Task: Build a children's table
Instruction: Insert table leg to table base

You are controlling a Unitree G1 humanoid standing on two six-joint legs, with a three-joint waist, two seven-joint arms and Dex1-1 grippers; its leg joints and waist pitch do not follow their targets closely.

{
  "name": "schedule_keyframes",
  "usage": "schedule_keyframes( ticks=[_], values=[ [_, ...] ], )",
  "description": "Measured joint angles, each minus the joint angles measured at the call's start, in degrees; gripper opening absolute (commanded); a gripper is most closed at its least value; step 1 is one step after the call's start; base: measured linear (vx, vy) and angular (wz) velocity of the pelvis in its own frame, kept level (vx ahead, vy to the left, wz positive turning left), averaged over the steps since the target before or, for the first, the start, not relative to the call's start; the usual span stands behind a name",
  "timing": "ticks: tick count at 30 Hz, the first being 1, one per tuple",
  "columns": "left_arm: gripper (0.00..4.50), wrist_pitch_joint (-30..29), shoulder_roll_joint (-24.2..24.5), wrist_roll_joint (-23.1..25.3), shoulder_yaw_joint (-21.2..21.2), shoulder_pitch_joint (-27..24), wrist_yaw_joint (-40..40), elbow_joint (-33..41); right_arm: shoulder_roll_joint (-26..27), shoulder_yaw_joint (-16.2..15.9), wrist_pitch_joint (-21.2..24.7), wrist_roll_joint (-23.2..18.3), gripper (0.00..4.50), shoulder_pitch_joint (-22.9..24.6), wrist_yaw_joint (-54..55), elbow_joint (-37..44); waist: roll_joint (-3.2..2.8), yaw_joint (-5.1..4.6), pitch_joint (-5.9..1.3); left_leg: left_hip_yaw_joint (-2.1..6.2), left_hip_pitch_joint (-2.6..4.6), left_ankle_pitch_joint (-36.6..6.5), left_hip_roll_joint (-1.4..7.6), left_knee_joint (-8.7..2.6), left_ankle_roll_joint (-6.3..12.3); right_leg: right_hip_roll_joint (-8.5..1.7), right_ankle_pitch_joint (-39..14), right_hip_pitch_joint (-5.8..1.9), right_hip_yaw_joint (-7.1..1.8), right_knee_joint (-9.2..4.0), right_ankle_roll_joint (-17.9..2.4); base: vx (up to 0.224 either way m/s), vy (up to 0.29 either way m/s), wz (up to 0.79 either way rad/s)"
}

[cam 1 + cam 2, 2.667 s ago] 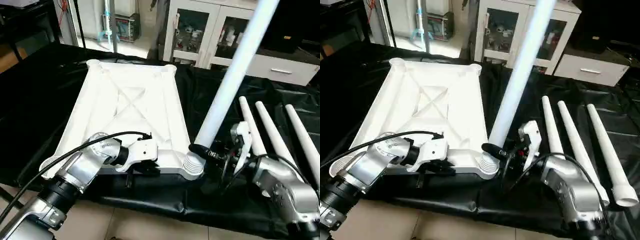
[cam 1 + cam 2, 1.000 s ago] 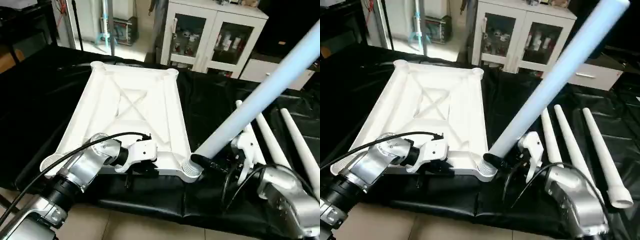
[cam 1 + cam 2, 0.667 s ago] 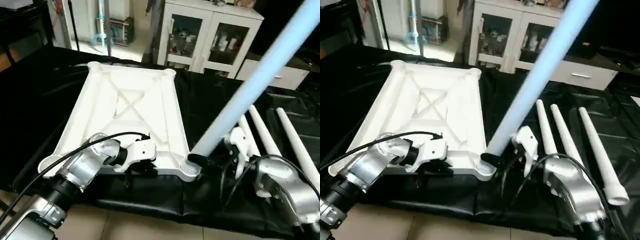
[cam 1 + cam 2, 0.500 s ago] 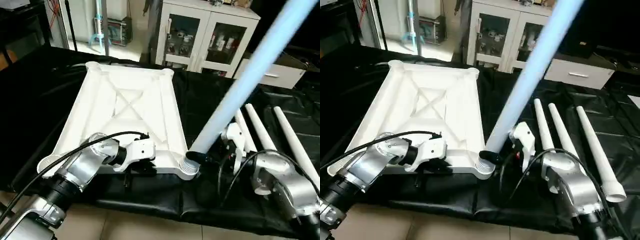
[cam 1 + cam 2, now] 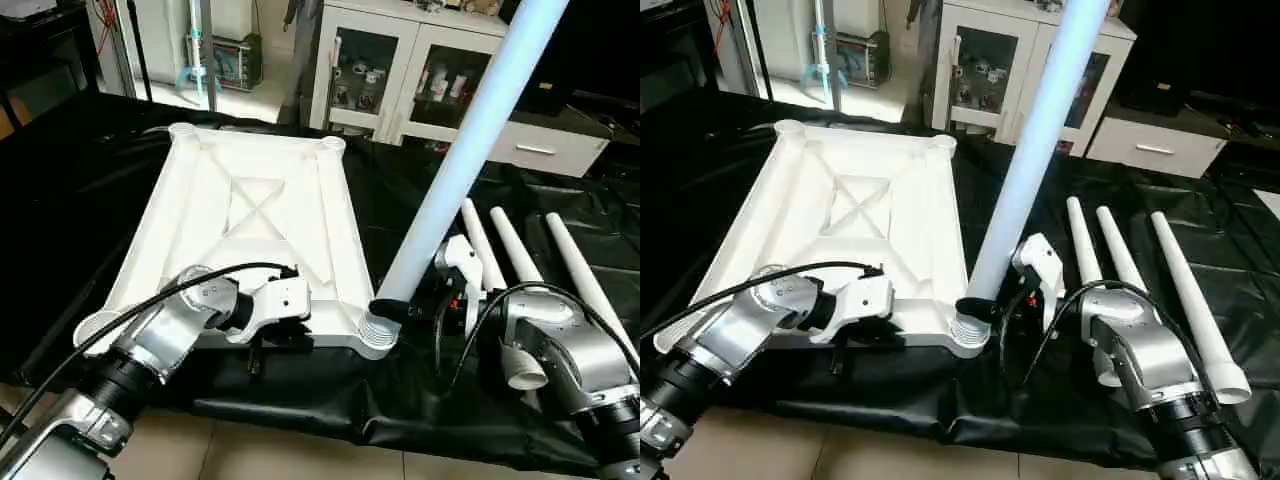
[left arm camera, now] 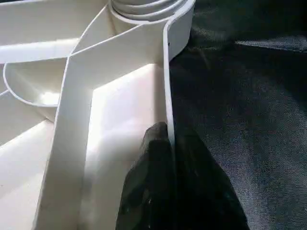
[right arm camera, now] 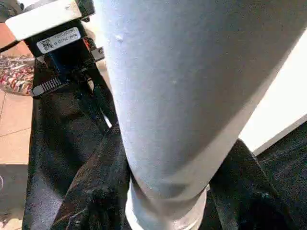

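Observation:
The white tabletop [image 5: 250, 215] lies underside up on black cloth, its X ribs showing. My left gripper [image 5: 272, 338] is shut on its near rim; in the left wrist view the black fingers [image 6: 158, 191] pinch the thin rim wall [image 6: 168, 81]. One long white leg [image 5: 462, 155] rises steeply from the near right corner socket [image 5: 375, 335], leaning a little to the right. My right gripper [image 5: 388, 310] is closed around the base of that leg just above the threaded end. In the right wrist view the leg [image 7: 182, 96] stands between the two black fingers [image 7: 91, 191].
Three more white legs [image 5: 520, 255] lie side by side on the black cloth [image 5: 60, 200] behind and partly under my right arm. A white cabinet [image 5: 400, 70] with glass doors stands behind the table. The cloth's front edge [image 5: 300, 415] hangs over tiled floor.
The held leg has swung from a strong lean to the right to a smaller lean over the corner socket. My right gripper has turned with it. The left gripper has stayed on the rim.

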State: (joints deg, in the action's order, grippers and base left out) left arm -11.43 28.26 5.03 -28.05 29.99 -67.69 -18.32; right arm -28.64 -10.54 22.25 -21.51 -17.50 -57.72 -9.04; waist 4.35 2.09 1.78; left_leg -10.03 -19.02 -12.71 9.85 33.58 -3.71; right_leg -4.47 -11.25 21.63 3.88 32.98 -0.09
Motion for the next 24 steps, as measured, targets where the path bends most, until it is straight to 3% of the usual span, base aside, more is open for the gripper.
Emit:
schedule_keyframes(
  ticks=[9,15,19,20,21,22,23,24],
  values=[
    [0.00,-0.09,0.12,0.73,0.20,0.00,0.72,-0.16,2.06,0.11,-2.55,1.06,1.85,0.99,2.83,-0.13,-0.04,-0.24,0.02,0.28,-0.01,-0.01,0.00,-0.05,0.00,0.00,-0.04,0.00,0.35,-0.46,0.04,0.000,0.000,0.00],
    [0.00,-0.97,-0.03,0.95,0.71,0.00,1.96,-0.43,4.65,0.55,-4.56,1.77,1.85,1.65,6.52,-1.10,-0.50,-0.85,0.30,1.60,-0.01,-0.02,0.01,-0.45,-0.02,-0.03,-0.05,-1.01,2.25,-2.81,0.02,0.000,0.000,0.00],
    [0.00,-4.07,-1.25,0.94,1.95,0.00,4.14,-0.82,7.88,1.74,-5.58,2.13,1.85,0.85,11.83,-3.57,-0.74,-2.49,0.56,1.80,0.06,-0.03,0.01,-0.63,-0.02,-0.51,-0.15,-1.38,3.44,-3.31,-0.04,0.000,0.000,0.00],
    [0.00,-5.58,-2.05,0.86,2.59,0.00,4.94,-0.86,8.66,1.85,-5.99,2.44,1.85,0.25,13.46,-4.49,-0.93,-2.97,0.77,1.82,-0.11,-0.03,0.06,-0.89,-0.02,-0.73,-0.36,-1.90,4.04,-3.39,-0.14,-0.078,-0.005,0.00],
    [0.00,-6.43,-2.58,0.85,2.93,0.04,5.61,-0.89,9.48,1.96,-6.30,2.83,1.85,-0.25,14.73,-5.20,-1.04,-3.00,0.96,1.72,-0.15,-0.03,0.12,-1.43,-0.03,-0.87,-1.57,-1.97,4.38,-2.10,-0.44,-0.106,-0.037,0.13],
    [0.00,-7.53,-3.31,0.87,2.97,0.40,6.22,-0.99,10.01,2.37,-6.78,3.19,1.85,-0.28,15.95,-5.26,-0.71,-2.73,1.00,0.98,-0.14,-0.02,0.10,-1.87,-0.03,-0.91,-4.57,-1.92,3.08,1.48,-1.30,-0.084,-0.039,0.12],
    [0.00,-7.87,-3.81,0.82,3.06,0.55,6.61,-0.94,10.35,2.80,-6.95,3.19,1.85,-0.47,16.50,-5.42,0.42,-1.73,0.72,-0.56,-0.06,-0.01,-0.10,-2.18,-0.04,-1.20,-5.64,-2.10,1.42,3.37,-1.23,0.001,-0.104,0.09],
    [0.00,-7.94,-3.92,0.72,3.72,0.91,6.88,-0.93,10.66,2.86,-6.95,3.30,1.85,-1.46,17.35,-5.80,1.78,-0.93,0.56,-1.06,0.09,-0.01,-0.36,-1.81,-0.10,-1.53,-4.90,-1.29,0.33,3.96,0.30,0.055,-0.130,-0.18]
  ],
)
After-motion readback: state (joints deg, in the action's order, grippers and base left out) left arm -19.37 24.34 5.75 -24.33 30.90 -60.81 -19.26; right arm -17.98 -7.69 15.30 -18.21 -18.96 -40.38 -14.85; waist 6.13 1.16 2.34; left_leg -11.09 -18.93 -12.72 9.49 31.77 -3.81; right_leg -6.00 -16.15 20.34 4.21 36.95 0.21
